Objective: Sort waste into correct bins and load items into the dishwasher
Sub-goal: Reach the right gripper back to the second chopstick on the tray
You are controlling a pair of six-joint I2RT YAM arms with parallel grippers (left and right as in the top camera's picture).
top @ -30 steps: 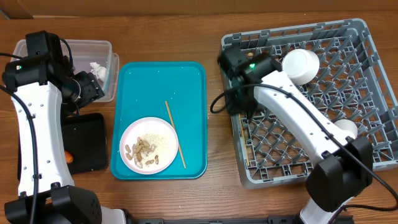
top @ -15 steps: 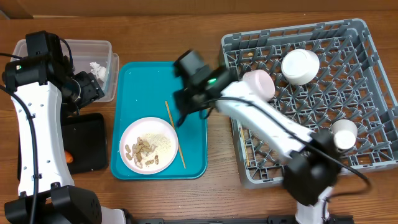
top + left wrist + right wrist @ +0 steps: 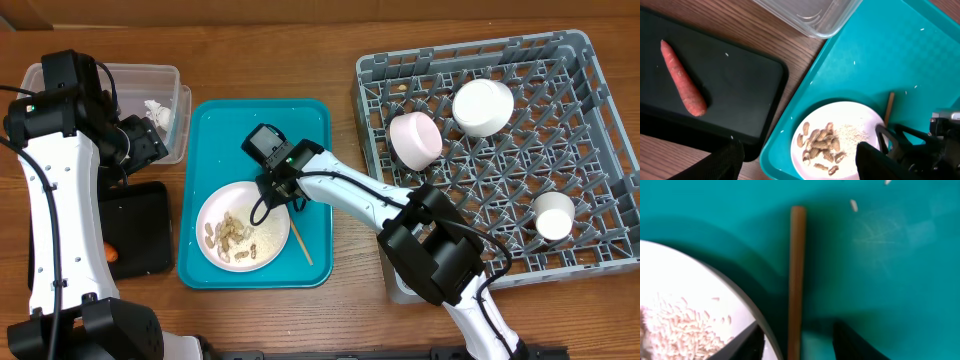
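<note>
My right gripper (image 3: 281, 190) is open low over the teal tray (image 3: 300, 130), its fingers either side of a wooden chopstick (image 3: 796, 270) without closing on it (image 3: 797, 345). The chopstick's free end (image 3: 301, 246) lies beside the white plate (image 3: 215, 205) of peanut shells (image 3: 227, 238) and rice crumbs (image 3: 677, 322). My left gripper (image 3: 143, 140) is open and empty, held high by the clear tub (image 3: 150, 75) holding the tissue (image 3: 155, 110). The carrot (image 3: 682, 92) lies in the black tray (image 3: 740, 90). The grey dish rack (image 3: 600, 110) holds three bowls (image 3: 483, 105).
The teal tray fills the middle of the table, between the black tray (image 3: 140, 235) on the left and the rack on the right. The other bowls in the rack sit at its left (image 3: 415, 140) and right (image 3: 553, 213).
My right arm has swung left from the dish rack to the teal tray and come down over the chopstick. A bowl it covered now shows in the rack. The left arm has not moved.
</note>
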